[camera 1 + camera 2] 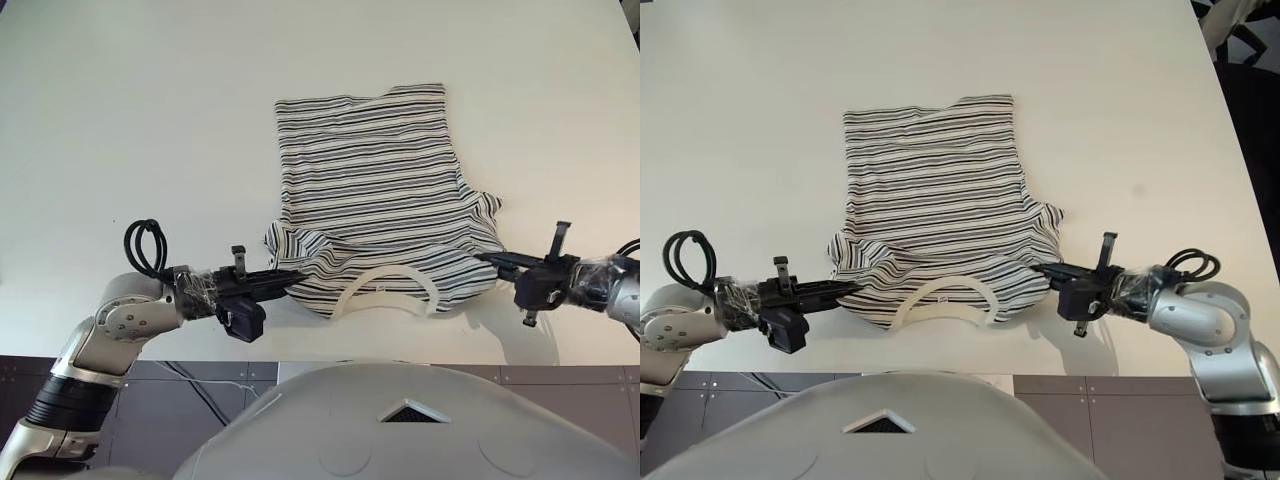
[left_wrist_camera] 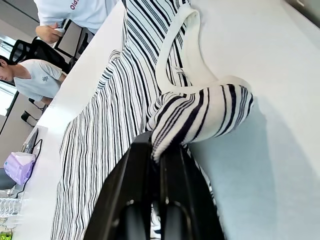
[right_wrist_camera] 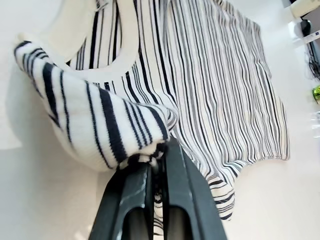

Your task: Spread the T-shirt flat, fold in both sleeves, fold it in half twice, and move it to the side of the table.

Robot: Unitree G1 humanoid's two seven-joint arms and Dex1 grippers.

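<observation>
The black-and-white striped T-shirt lies on the white table, hem at the far end and white collar toward the near edge. Both sleeves are tucked in, so the body looks narrow. My left gripper is shut on the shirt's left shoulder, and the cloth bulges out from between its fingers. On the other side, my right gripper is shut on the right shoulder, with a striped fold pinched at its fingertips. Both shoulders are lifted slightly off the table.
The table's front edge runs just below both grippers. Bare tabletop stretches wide to the left, right and far side of the shirt. A chair stands past the far right corner.
</observation>
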